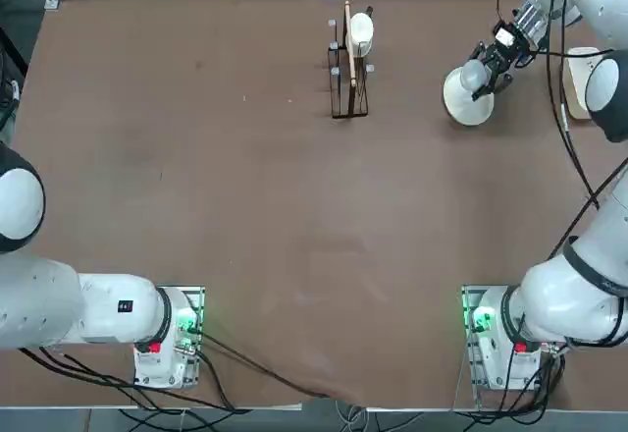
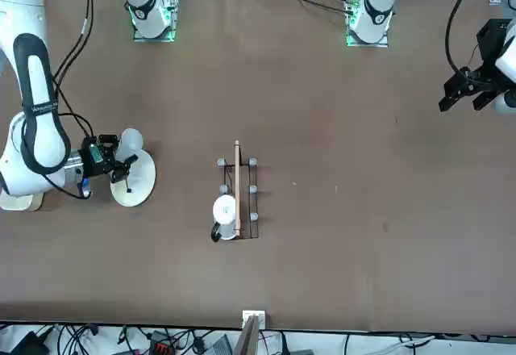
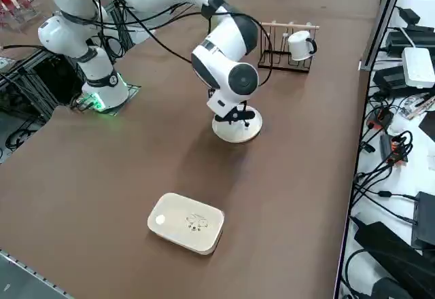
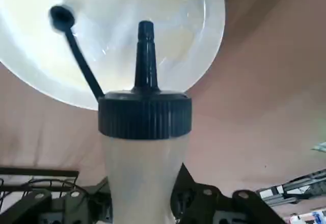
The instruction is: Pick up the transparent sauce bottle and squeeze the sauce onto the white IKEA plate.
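The right gripper [image 4: 142,211] pinches the bottle [image 4: 145,163] between its fingers — nozzle over the plate [image 4: 204,40], which shows pale sauce [image 4: 178,43]. A mug [image 3: 300,45] sits on the rack [image 3: 284,64].

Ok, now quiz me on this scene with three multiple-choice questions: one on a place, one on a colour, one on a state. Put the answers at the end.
1. Where is the right gripper?
A) Beside the rack
B) Over the round white plate
C) Above the white container

2. What colour is the handle of the white mug?
A) Black
B) Red
C) Yellow

3. What state is the right gripper in?
A) Open and empty
B) Shut on the mug
C) Shut on the sauce bottle

Answers:
1 B: the right side view shows the arm's end right above the plate.
2 A: a black loop stands out from the white mug at the rack.
3 C: the right wrist view shows the bottle between its fingers.
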### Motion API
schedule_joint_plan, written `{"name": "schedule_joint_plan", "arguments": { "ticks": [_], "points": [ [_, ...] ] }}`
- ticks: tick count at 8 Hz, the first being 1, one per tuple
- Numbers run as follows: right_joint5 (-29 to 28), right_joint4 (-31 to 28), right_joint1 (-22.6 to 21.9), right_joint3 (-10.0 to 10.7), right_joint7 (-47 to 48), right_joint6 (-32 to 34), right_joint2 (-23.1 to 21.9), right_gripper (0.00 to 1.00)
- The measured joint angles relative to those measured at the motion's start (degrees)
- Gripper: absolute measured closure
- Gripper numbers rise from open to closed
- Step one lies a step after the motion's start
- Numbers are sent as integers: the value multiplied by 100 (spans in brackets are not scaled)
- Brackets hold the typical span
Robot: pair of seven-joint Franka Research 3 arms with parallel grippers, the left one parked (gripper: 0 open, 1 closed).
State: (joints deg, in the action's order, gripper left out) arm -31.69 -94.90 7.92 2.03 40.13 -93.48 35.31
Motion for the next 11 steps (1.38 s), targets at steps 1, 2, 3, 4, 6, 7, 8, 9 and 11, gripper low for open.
{"name": "schedule_joint_plan", "arguments": {
  "ticks": [1, 2, 3, 4, 6, 7, 8, 9, 11],
  "points": [
    [-129, -122, -4, -9, -22, -15, -79, 64],
    [-235, -238, -11, -31, -26, -59, -180, 64],
    [-358, -352, -47, -52, -26, -140, -267, 64],
    [-438, -496, -115, -65, -26, -282, -347, 64],
    [-611, -824, -233, -73, -26, -516, -503, 64],
    [-733, -973, -282, -74, -27, -631, -578, 64],
    [-872, -1114, -359, -77, -31, -830, -640, 64],
    [-1011, -1229, -488, -83, -32, -1113, -664, 64],
    [-1541, -1351, -740, -87, -29, -1618, -659, 64]
  ]
}}
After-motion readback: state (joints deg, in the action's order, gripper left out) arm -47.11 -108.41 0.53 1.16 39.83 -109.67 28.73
